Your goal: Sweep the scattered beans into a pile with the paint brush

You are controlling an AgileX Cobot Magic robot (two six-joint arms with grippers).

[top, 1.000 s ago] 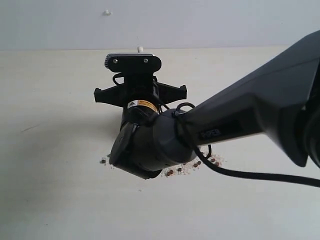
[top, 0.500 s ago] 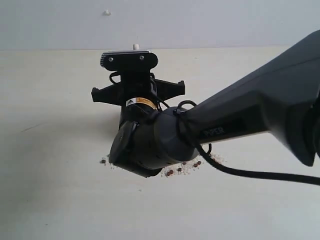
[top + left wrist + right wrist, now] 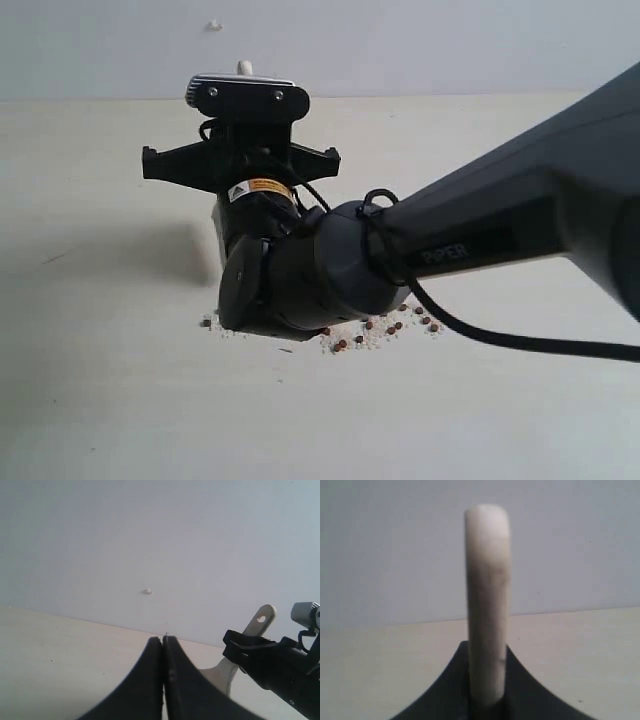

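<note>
My right gripper (image 3: 487, 650) is shut on the paint brush's wooden handle (image 3: 487, 580), which stands edge-on between its fingers. In the exterior view only the handle's tip (image 3: 244, 68) shows above the wrist camera mount (image 3: 248, 100). The bristles and metal band are hidden behind the right arm's wrist (image 3: 300, 285). Reddish-brown beans (image 3: 388, 327) with whitish crumbs lie strung out on the table just beside and under that wrist, and a stray one (image 3: 206, 322) lies to its left. From the left wrist view I see the handle's holed end (image 3: 262, 619). My left gripper (image 3: 163, 640) is shut and empty.
The cream table (image 3: 100, 400) runs back to a pale wall (image 3: 450, 40) with a small white mark (image 3: 213, 25). The right arm's dark link (image 3: 520, 230) and its cable (image 3: 520, 345) span the right half above the table.
The right wrist has swung to the left and lifted, carrying the handle tip up and left. A few more beans show at the wrist's right side.
</note>
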